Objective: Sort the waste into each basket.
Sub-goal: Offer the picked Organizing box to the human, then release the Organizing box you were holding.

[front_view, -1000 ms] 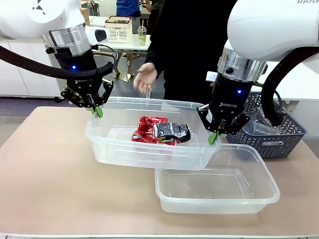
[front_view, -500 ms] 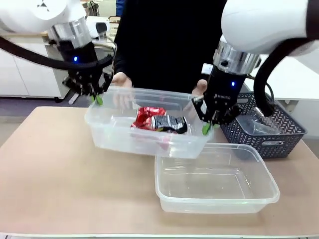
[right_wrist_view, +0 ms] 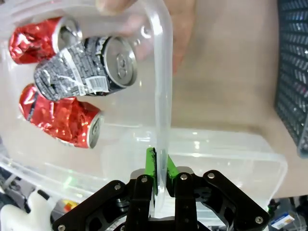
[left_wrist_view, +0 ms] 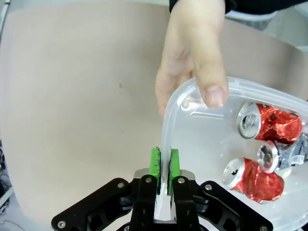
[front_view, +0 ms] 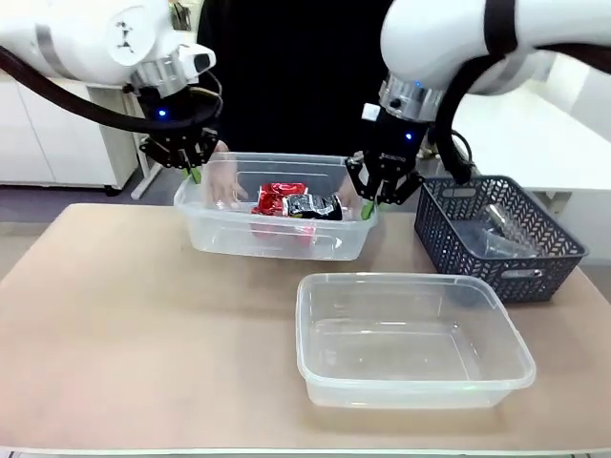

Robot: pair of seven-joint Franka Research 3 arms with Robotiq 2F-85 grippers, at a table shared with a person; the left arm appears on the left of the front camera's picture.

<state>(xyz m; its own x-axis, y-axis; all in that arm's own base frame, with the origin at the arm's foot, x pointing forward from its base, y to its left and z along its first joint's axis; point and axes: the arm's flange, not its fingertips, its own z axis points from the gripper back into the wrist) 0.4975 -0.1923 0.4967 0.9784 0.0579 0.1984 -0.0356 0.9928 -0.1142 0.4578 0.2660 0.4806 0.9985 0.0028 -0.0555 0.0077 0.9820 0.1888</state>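
table (front_view: pixel 115 363): two clear tubs on the job. near tub (front_view: pixel 420 386) sits on it, empty. far tub (front_view: pixel 239 239) at the person's edge, roughly level; cannot tell if its base touches down. basket (front_view: pixel 477 219) just right of it. left gripper (front_view: pixel 194 175) and right gripper (front_view: pixel 366 210) each pinch the far tub's rim, one per end. hand (left_wrist_view: pixel 190 67) grasps a corner, thumb over the rim. three crushed cans (front_view: pixel 296 203), two red and one black, lie inside the far tub. judgement: handover step. keep both ends level, move together, loosen only once the person bears the load.

I see a glossy, clear plastic tub (front_view: pixel 277 239), crumpled shiny metal cans (front_view: pixel 286 202), a smooth matt tabletop (front_view: pixel 124 334), and a dark plastic lattice basket (front_view: pixel 458 224).
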